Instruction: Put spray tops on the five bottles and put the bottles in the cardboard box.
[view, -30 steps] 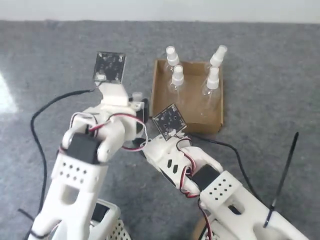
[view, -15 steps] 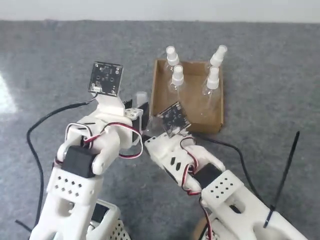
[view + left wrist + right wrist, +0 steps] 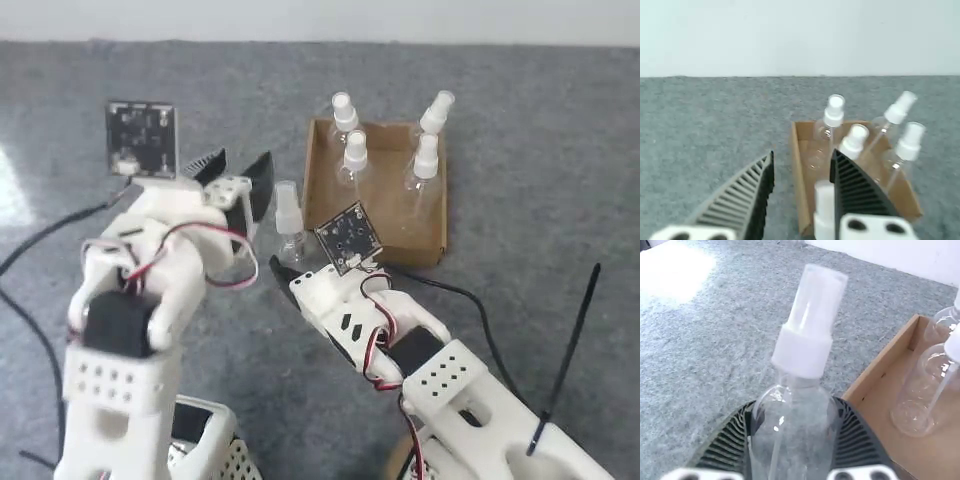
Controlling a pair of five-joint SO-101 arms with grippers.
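Note:
A clear bottle (image 3: 289,232) with a white spray top (image 3: 808,325) is held up off the grey carpet, just left of the cardboard box (image 3: 317,180). My right gripper (image 3: 289,264) is shut around the bottle's body (image 3: 792,427), one finger on each side. My left gripper (image 3: 236,170) hangs open and empty a little left of this bottle, apart from it. Its two black fingers (image 3: 754,192) spread wide in the left wrist view, and the bottle's top (image 3: 823,205) peeks from behind one. In the box (image 3: 799,165) stand several bottles with spray tops (image 3: 355,160).
A white perforated part of my own arm sits at the near left. Black cables (image 3: 30,250) trail across the carpet on the left. A black cable tie (image 3: 568,350) sticks up at the right. Open carpet lies beyond the box.
My left gripper has let go at the bottle's top, opened, and drawn back to the left. The bottle with its spray top now stands uncovered in the right gripper.

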